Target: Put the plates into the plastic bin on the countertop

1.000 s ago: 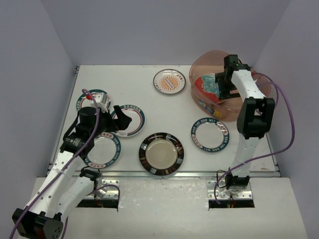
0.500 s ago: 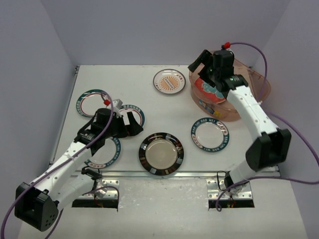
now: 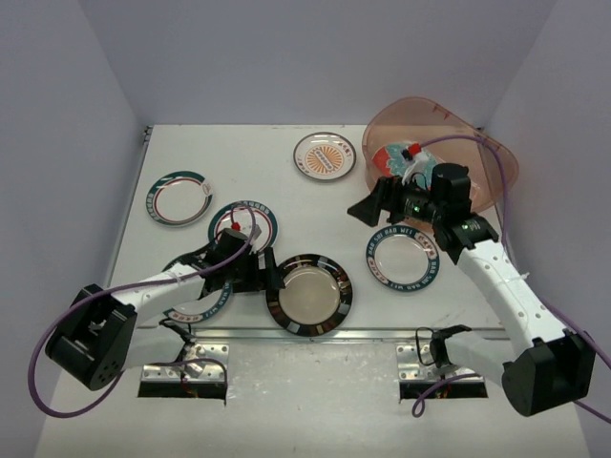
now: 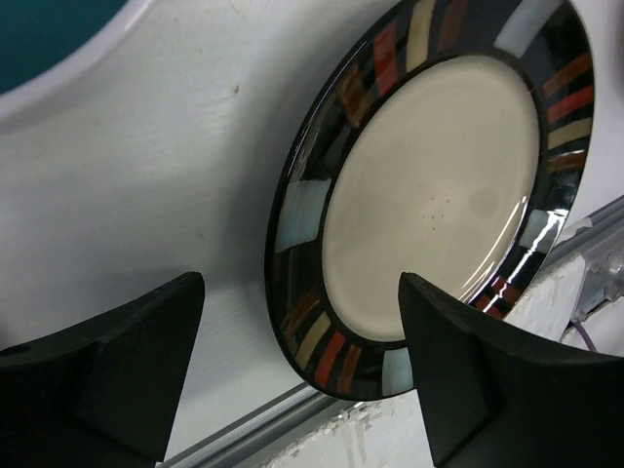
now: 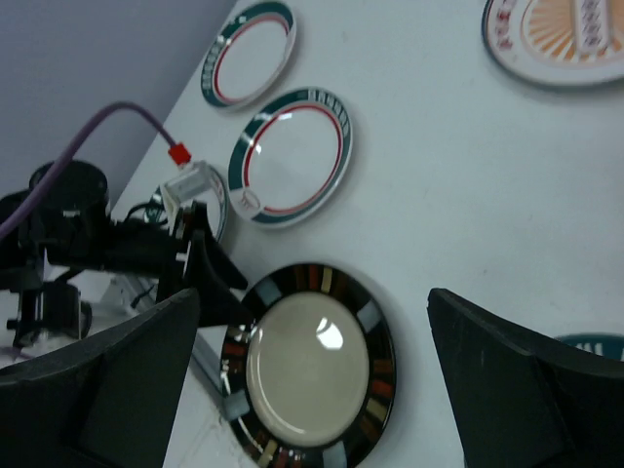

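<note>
Counting from the top view, at least one of the plates is already inside the plastic bin (image 3: 496,172): the teal-and-red floral plate (image 3: 393,158), seen through the open top, at about 1 o'clock on the countertop (image 3: 239,153). Maybe more lying under it, but hidden there by the right arm and the tinted wall, so cannot tell how many.

Six left outside, all flat on the countertop:
- orange-centred plate (image 3: 325,156) at 12 o'clock, just beside the bin
- teal-lettered plate (image 3: 402,258) at 4 o'clock
- black-rimmed plate (image 3: 308,292) at 6 o'clock, near the metal rail (image 3: 382,332)
- far teal-rimmed plate (image 3: 179,197) at 10 o'clock
- middle teal-rimmed plate (image 3: 258,218) at 9 o'clock
- near teal-rimmed plate (image 3: 205,301) at 8 o'clock, partly covered by the left arm

Judging by this, less than half done, with most of the carrying to come.

Next to be taken, most likely the black-rimmed plate. Left gripper (image 3: 265,277) low at the 9 o'clock edge of that plate, fingers (image 4: 127,370) apart with the rim standing between them, gripping nothing yet. Right gripper (image 3: 374,202) up at 2 o'clock from the same plate, between it and the bin, spread fully wide and empty, its camera looking down over that plate and the teal-rimmed ones beyond.
</note>
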{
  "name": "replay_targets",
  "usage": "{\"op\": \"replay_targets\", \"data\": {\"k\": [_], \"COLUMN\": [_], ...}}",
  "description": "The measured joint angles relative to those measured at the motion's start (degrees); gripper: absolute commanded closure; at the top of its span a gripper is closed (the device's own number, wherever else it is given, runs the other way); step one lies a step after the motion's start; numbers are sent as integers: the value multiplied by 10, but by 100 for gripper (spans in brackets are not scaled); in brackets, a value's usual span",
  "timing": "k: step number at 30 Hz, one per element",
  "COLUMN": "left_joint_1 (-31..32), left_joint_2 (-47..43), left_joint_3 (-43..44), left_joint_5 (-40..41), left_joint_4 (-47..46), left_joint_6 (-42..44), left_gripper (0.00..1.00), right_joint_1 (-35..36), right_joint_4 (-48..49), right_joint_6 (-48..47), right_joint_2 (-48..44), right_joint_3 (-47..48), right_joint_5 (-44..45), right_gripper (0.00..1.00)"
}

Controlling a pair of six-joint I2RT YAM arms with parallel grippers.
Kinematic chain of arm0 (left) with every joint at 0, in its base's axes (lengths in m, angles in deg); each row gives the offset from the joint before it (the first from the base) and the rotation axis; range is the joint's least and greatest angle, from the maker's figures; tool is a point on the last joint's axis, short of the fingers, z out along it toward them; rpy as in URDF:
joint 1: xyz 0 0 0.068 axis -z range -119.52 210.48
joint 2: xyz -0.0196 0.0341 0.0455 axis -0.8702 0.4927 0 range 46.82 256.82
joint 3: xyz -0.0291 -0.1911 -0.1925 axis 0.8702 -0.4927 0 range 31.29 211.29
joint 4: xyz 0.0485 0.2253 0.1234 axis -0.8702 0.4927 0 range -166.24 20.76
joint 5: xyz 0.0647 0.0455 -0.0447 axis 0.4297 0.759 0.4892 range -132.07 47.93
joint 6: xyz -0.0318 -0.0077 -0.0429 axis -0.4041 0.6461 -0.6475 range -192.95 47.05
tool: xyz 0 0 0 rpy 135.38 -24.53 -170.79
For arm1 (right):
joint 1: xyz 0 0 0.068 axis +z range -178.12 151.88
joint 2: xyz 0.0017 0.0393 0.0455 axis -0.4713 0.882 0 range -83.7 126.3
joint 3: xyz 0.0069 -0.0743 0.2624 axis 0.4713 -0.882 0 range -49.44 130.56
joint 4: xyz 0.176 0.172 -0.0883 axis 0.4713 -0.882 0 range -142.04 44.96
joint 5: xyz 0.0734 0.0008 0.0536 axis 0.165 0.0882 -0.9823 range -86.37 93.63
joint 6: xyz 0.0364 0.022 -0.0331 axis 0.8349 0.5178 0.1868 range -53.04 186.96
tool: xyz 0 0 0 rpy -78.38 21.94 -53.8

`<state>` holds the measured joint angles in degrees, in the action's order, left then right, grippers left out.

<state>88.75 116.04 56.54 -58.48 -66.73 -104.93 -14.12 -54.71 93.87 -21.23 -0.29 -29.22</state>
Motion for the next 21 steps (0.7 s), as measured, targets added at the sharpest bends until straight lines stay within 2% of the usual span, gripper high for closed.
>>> {"op": "replay_targets", "data": {"k": [4,10,11,13,15,21], "left_joint_1": [2,2,2,2,1,3], "left_joint_2": [22,51,58,75,87,80], "left_joint_3": [-6,-24,-26,-28,-33,-43], "left_joint_5": [-7,-25,-31,-43,-54,-71], "left_joint_4": [-27,-81,-93,-118,-143,-176], "left_joint_6": [-4,-17,-20,-30,-39,-55], "left_gripper": [53,62,66,89,100,100], "right_joint_1": [0,0,0,0,0,0], "right_joint_4": [2,4,6,12,19,26], "right_joint_6": [-2,-10,-10,-11,-13,-19], "right_joint_2": [-13,-9,-5,6,13,19], "right_joint_3": [-45,-49,-49,-50,-55,-64], "right_joint_5": [-39,-71,-78,-93,-107,-123], "right_gripper": [1,1,1,1,1,1]}}
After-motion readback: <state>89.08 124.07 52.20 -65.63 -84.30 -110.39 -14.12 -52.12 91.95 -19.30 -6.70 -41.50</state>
